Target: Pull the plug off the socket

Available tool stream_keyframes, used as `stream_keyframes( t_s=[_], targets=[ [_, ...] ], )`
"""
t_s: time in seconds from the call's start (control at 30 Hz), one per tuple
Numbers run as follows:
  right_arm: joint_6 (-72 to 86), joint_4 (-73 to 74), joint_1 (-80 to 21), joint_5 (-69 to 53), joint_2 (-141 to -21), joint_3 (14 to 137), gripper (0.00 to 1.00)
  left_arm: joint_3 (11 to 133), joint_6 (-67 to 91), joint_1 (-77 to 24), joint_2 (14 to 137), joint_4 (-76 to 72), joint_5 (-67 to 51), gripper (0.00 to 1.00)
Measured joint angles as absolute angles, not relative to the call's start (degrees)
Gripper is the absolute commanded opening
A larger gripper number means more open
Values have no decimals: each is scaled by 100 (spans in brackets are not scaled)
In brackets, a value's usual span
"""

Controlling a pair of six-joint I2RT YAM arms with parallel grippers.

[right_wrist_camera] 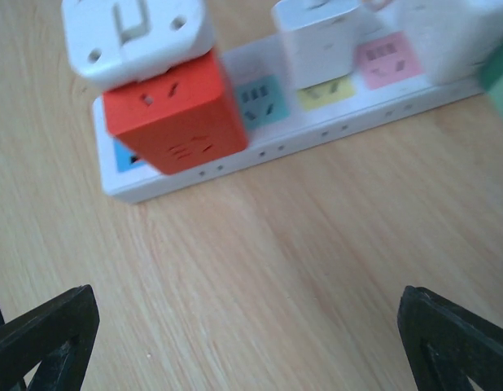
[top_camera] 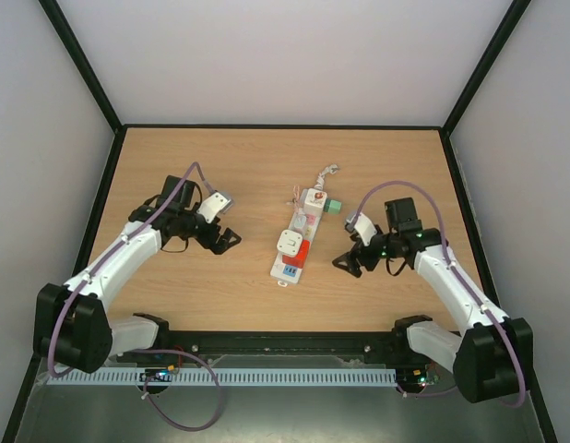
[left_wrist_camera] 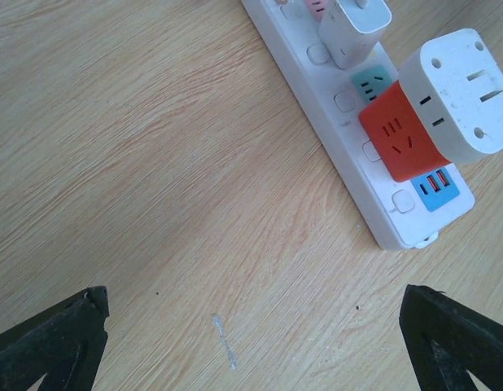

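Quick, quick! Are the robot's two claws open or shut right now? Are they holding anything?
The left gripper: open, holding nothing.
The right gripper: open, holding nothing.

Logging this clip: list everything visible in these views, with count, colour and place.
socket: one, white strip with coloured squares, table centre
cube adapter: one, red and white, plugged into the strip's near end
charger plug: one, white, plugged in mid-strip
far-end plug: one, white with a green part, strip's far end
table: one, light wood, under everything
left gripper: one, black, open, left of the strip
right gripper: one, black, open, right of the strip
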State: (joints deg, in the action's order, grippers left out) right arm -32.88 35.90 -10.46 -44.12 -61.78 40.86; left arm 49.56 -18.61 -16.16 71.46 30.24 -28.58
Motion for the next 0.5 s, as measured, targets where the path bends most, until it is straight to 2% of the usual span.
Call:
stream_keyframes(
  t_s=[0.17, 0.4, 0.5],
  targets=[
    [-3402, 3319, -1765, -4077, -6132, 3743, 98, 4956, -1846, -1559, 7116, 3050, -2934, 100],
    [-3457, 2467, -2460, -3586, -6361, 3509, 84, 4956, -1846, -1094, 7002, 3138, -3127, 100],
    [-3492, 2108, -2685, -3378, -6525, 3413, 75, 4956, -1844, -939, 6980, 3166, -3177, 100]
  ],
)
